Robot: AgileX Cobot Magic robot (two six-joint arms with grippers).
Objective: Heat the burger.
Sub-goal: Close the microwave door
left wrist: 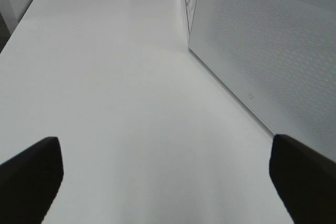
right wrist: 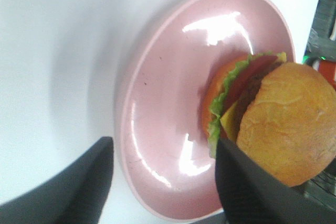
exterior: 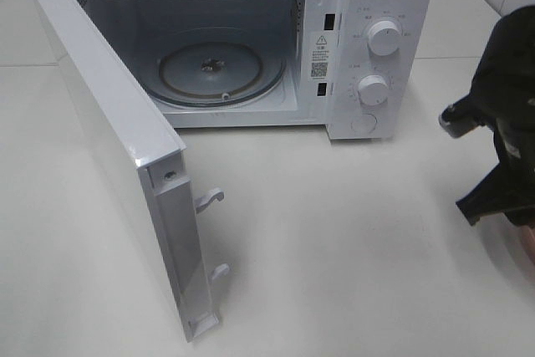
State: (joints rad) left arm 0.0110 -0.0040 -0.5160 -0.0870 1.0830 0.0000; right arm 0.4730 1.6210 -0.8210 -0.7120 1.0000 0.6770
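Observation:
The burger [right wrist: 283,124], with a golden bun, dark patty and green lettuce edge, lies tilted on a pink plate [right wrist: 163,103] on the white table, seen only in the right wrist view. My right gripper [right wrist: 163,182] stands open astride the plate's near rim. One finger [right wrist: 84,187] is outside the rim and the other is over the plate beside the burger. My left gripper [left wrist: 168,182] is wide open over bare table beside the microwave door [left wrist: 262,51], holding nothing. In the exterior high view only the right arm [exterior: 501,123] shows, at the right edge.
A white microwave [exterior: 368,6] stands at the back with its door [exterior: 109,140] swung wide open toward the front left. Its glass turntable [exterior: 219,68] is bare. Two knobs [exterior: 384,38] sit on its right panel.

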